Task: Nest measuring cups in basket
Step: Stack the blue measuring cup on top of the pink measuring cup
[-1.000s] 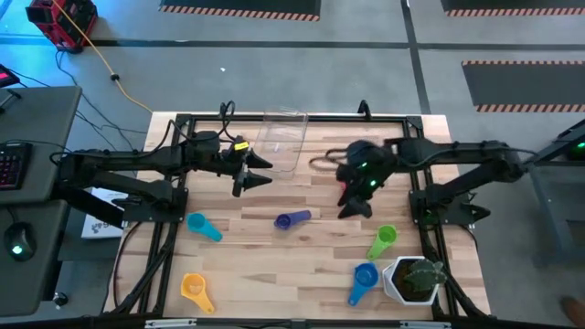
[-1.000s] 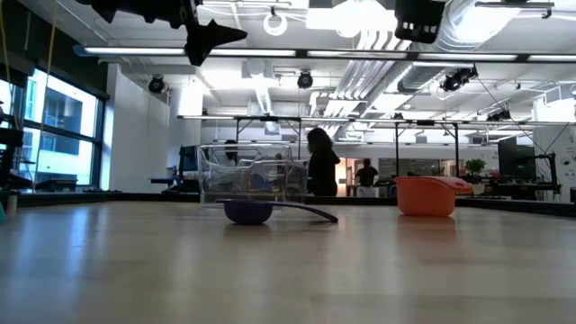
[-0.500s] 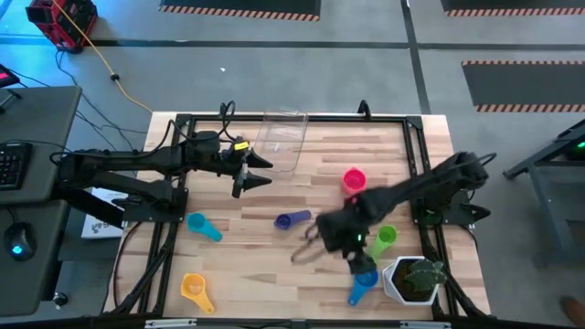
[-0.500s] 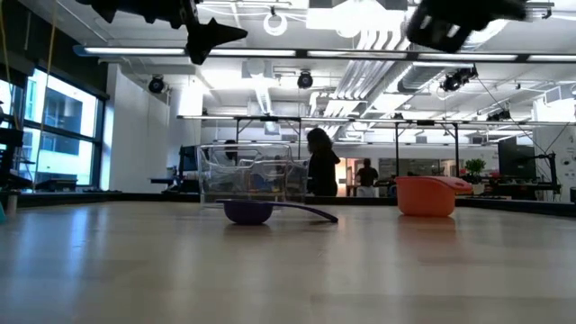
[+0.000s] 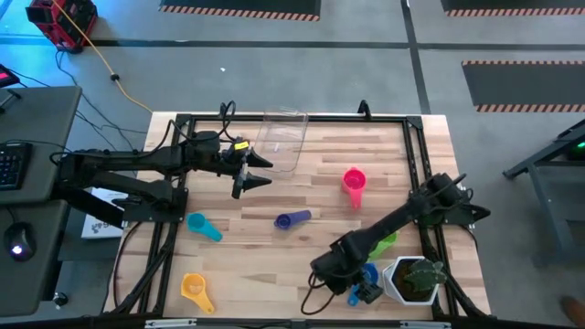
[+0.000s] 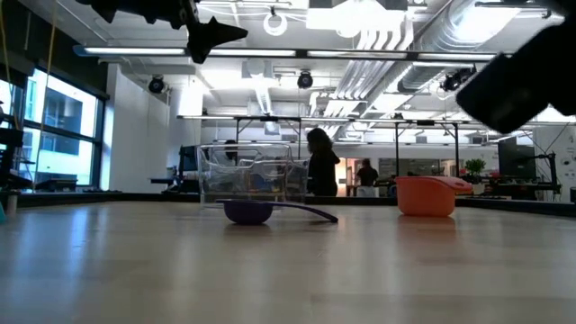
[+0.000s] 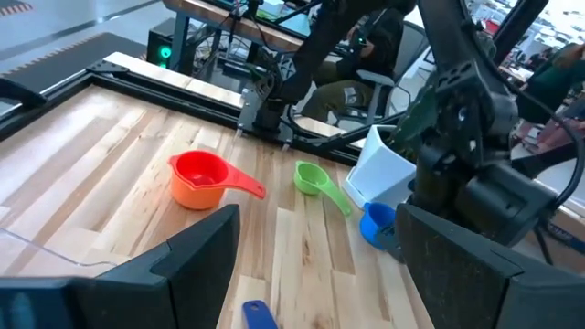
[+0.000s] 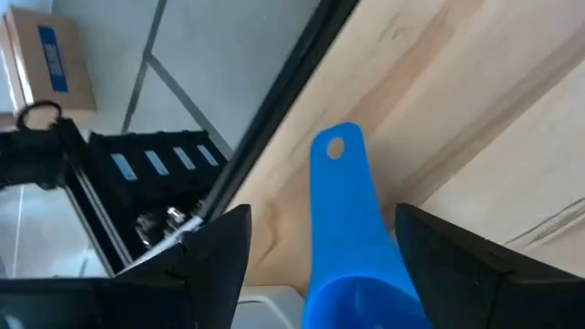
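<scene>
The clear basket (image 5: 281, 139) stands at the table's far side. On the wood lie the pink cup (image 5: 354, 180), purple cup (image 5: 292, 219), teal cup (image 5: 203, 226), yellow-orange cup (image 5: 195, 288), green cup (image 5: 386, 239) and blue cup (image 8: 345, 210). My right gripper (image 5: 352, 283) is low over the blue cup near the front right. It is open, one finger on each side of the cup's handle, touching nothing that shows. My left gripper (image 5: 265, 172) hangs open in the air, left of the basket.
A white pot with a green plant (image 5: 416, 279) stands just right of the blue cup, close to my right gripper. The black frame rail (image 8: 274, 119) runs along the table's edge past the cup's handle. People show in the room behind, in the low view.
My right gripper has swept from above the pink cup toward the table's near edge and down, turning as it went. It now stands over the blue cup, still open. The pink cup, hidden under it before, now shows.
</scene>
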